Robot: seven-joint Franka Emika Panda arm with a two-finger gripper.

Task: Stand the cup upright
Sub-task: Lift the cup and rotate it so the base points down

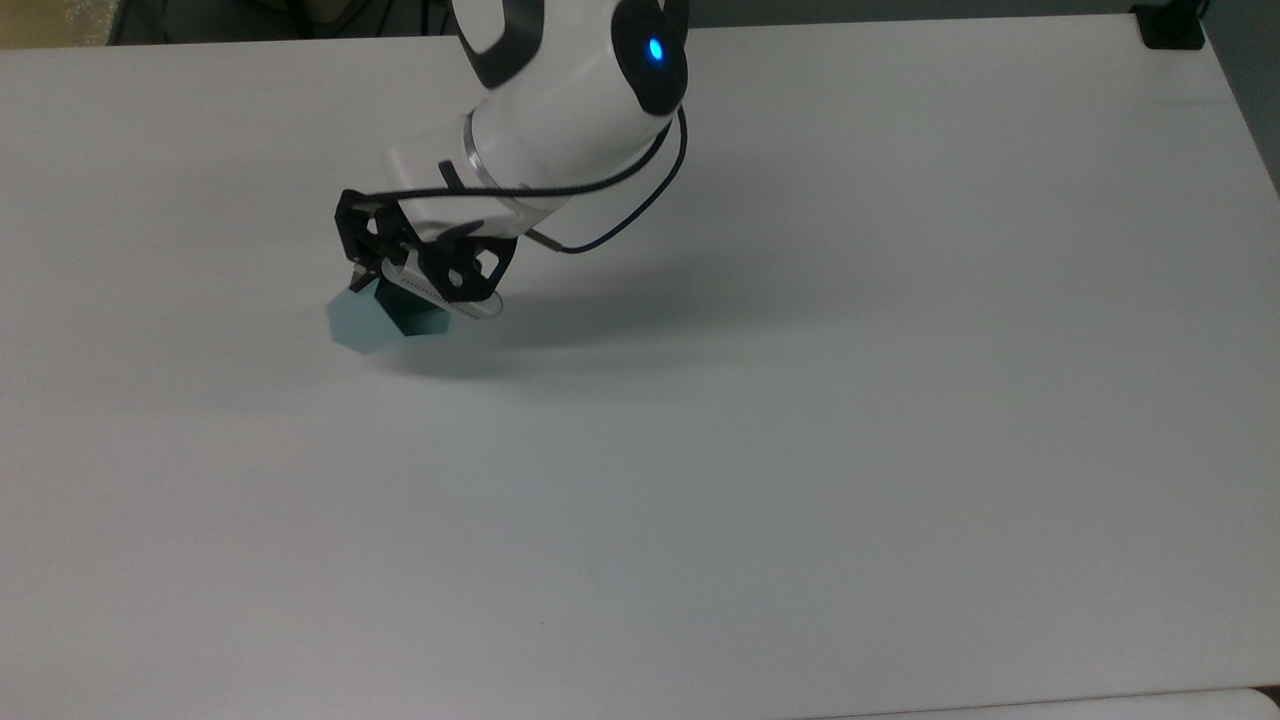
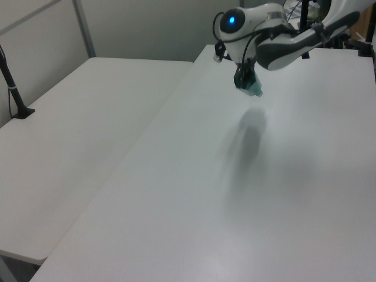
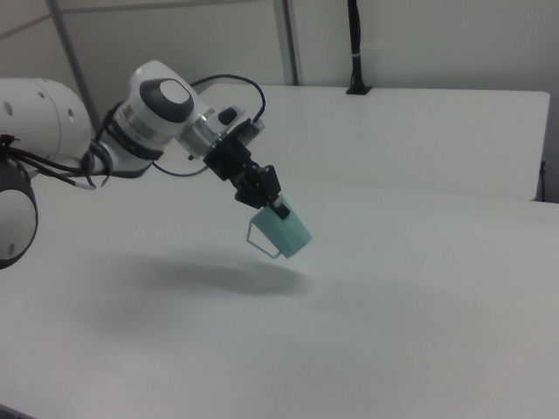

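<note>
Hand angled downward, fingers clamped, raised above the surface.

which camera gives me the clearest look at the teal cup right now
The right view: the cup hangs tilted in the air, clear of the table, held by the gripper, its whole side visible. The top view shows its base end under the gripper. The left view catches a small teal patch.

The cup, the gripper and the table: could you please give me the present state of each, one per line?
cup: held off the table, tilted, not yet upright.
gripper: shut on the cup at its rim end, angled downward.
table: bare white top, bearing the shadow of cup and arm.
</note>
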